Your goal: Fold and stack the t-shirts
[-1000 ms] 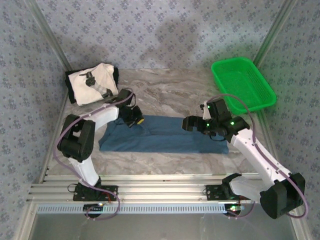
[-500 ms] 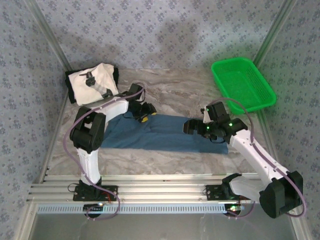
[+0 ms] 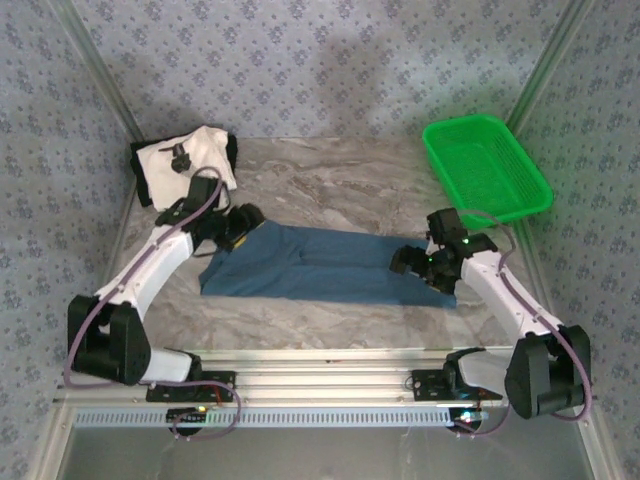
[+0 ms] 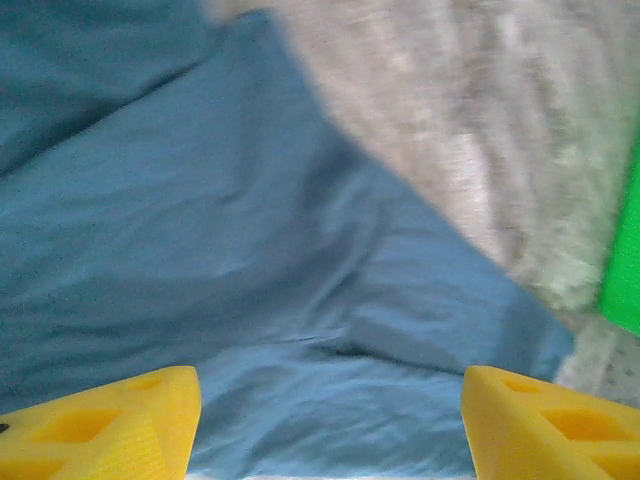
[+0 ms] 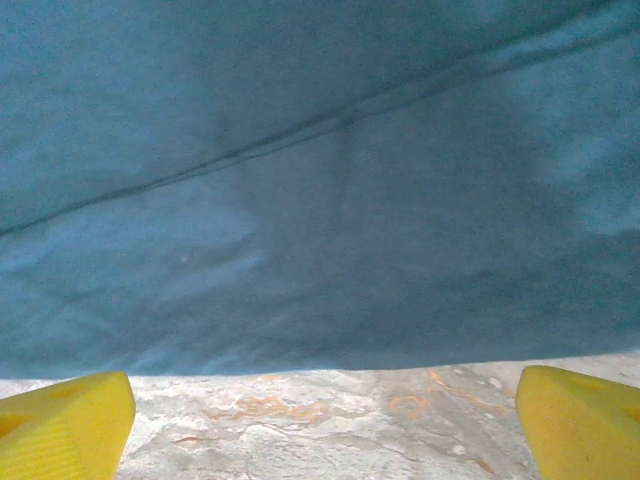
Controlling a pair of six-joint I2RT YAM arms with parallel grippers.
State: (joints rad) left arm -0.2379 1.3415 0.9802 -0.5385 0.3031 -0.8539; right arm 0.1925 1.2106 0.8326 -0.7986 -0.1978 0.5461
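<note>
Item 1. Grooved aluminium rail frame (image 3: pixel 330 385), near table edge; both arm bases bolted to it.

Item 2. Grey-veined marble-pattern table top (image 3: pixel 340 180); a bare strip of it lies below the cloth edge in the right wrist view (image 5: pixel 300 405).

Item 3. Dark teal-blue cloth trousers (image 3: pixel 320 265), mid-table, laid flat as a long band running left to right, lightly creased (image 4: pixel 200 250); a seam line crosses it (image 5: pixel 320 180).

Item 4. Right gripper (image 3: pixel 405 262) at the band's right end. Yellow fingers spread wide (image 5: pixel 320 425), nothing between them, tips over bare table just beside the cloth edge.

Item 5. Left gripper (image 3: pixel 237 224) at the band's far left corner. Yellow fingers wide apart (image 4: pixel 325 430), gripping nothing, blue cloth beneath.

Item 6. White cloth t-shirt with black-grey print and dark trim (image 3: pixel 185 165), folded, far left corner of table, apart from the blue trousers.

Item 7. Green plastic mesh basket (image 3: pixel 485 165), far right corner; its green edge shows at the left wrist view's right margin (image 4: pixel 625 260).

Item 8. Blue-grey patterned wall (image 3: pixel 320 60) behind.
</note>
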